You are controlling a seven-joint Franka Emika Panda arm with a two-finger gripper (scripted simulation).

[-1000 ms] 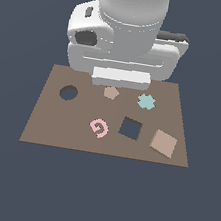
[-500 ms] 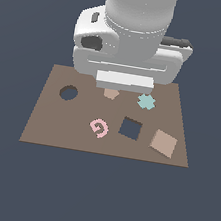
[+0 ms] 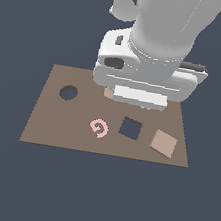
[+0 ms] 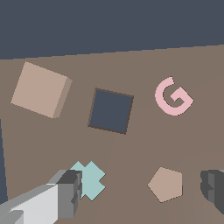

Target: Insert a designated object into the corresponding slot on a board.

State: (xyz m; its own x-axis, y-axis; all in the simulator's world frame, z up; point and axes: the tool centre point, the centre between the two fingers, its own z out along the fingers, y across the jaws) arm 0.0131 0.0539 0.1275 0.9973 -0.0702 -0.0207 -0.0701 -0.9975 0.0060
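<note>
Gripper (image 4: 140, 190) spread wide, empty, hovering above flat brown rectangular board (image 3: 49, 123). Flat light tan square tile (image 3: 163, 143) lies at 3 o'clock of dark square hole (image 3: 130, 128), just beside it, untouched; approach likely precedes grasp.
</note>
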